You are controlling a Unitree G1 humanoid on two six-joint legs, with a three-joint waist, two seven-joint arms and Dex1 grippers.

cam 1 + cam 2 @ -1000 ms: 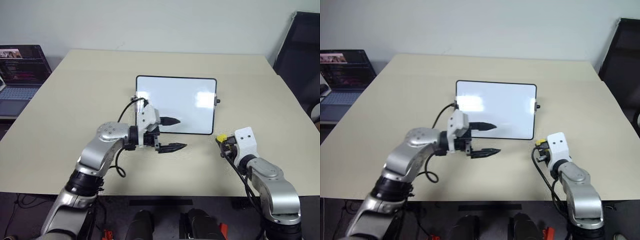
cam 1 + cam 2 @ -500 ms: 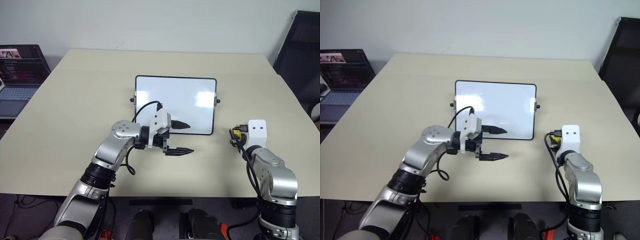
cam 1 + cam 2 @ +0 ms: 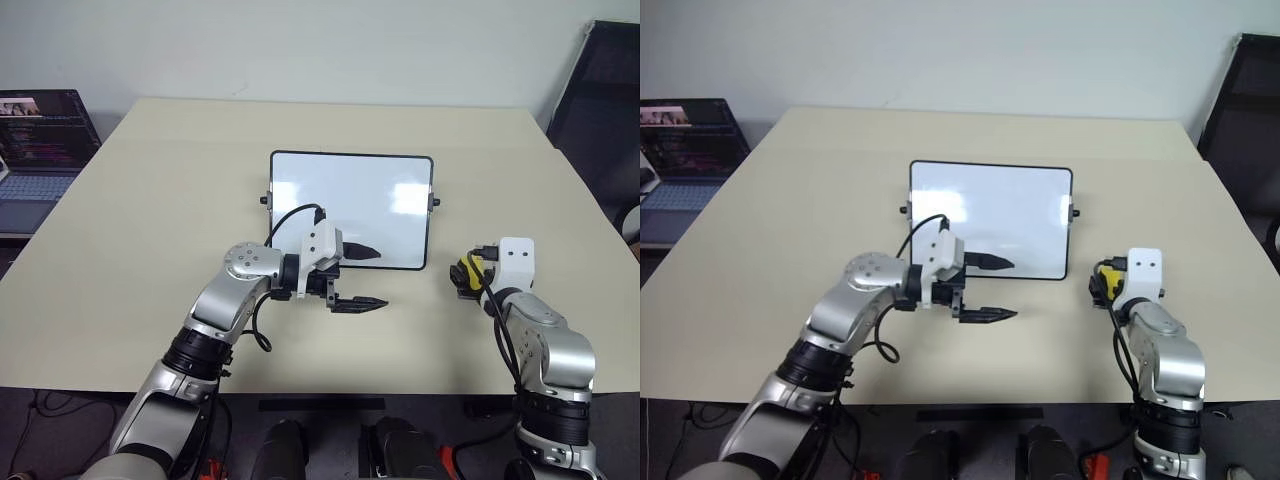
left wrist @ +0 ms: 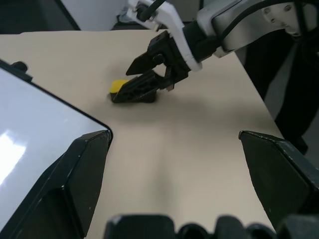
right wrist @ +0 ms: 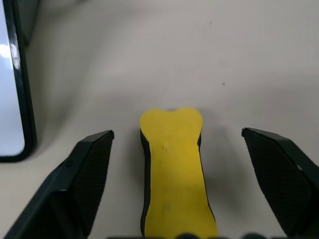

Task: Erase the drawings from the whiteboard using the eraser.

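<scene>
The whiteboard [image 3: 350,205] stands in the middle of the table, its face plain white with glare. The drawings are out of view. The yellow eraser [image 5: 174,169] lies on the table to the right of the board's near right corner. My right gripper [image 3: 466,276] is open, one finger on each side of the eraser and neither touching it. My left gripper [image 3: 381,276] is open with nothing in it. It points to the right, with one finger over the board's near edge and the other over the table.
An open laptop [image 3: 40,140] sits beside the table at the far left. A black chair [image 3: 600,110] stands at the far right. Bare table [image 3: 150,200] surrounds the board.
My right arm swung right, away from the board's corner, carrying the eraser. Its fingers then opened, and the eraser now lies on the table between them. My left gripper has hardly moved.
</scene>
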